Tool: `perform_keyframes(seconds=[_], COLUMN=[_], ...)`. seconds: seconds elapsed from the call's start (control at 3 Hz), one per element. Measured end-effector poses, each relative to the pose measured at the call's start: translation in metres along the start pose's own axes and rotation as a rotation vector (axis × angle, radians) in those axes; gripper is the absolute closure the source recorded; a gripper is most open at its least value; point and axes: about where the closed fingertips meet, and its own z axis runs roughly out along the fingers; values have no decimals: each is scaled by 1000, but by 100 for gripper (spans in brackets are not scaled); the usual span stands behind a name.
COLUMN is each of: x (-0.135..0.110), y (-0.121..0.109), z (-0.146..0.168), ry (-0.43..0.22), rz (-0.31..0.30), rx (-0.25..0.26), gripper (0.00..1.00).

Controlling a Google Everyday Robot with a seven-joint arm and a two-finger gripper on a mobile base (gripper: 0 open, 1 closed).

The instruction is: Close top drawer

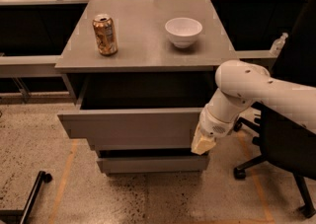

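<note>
The top drawer (131, 127) is a wide, shallow grey box with a plain flat front. It stands partly pulled out from the grey cabinet (148, 55), with a dark gap behind its front. My gripper (202, 145) hangs from the white arm (247, 90) at the drawer front's right end and touches or nearly touches it. One narrower grey drawer front sits below.
A brown drink can (105, 34) and a white bowl (183, 31) stand on the cabinet top. A black office chair (291, 134) is close on the right, behind my arm. A black caster leg (29, 196) lies on the speckled floor at the lower left.
</note>
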Motion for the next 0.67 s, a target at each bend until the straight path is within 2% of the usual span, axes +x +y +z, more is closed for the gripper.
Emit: perform_keyframes(seconds=[0.33,0.67], x=[-20,-32], y=[-46,-99], z=[-12,-38], ry=[12,13], rz=[-67,-98], rx=[78,246], gripper=[100,82])
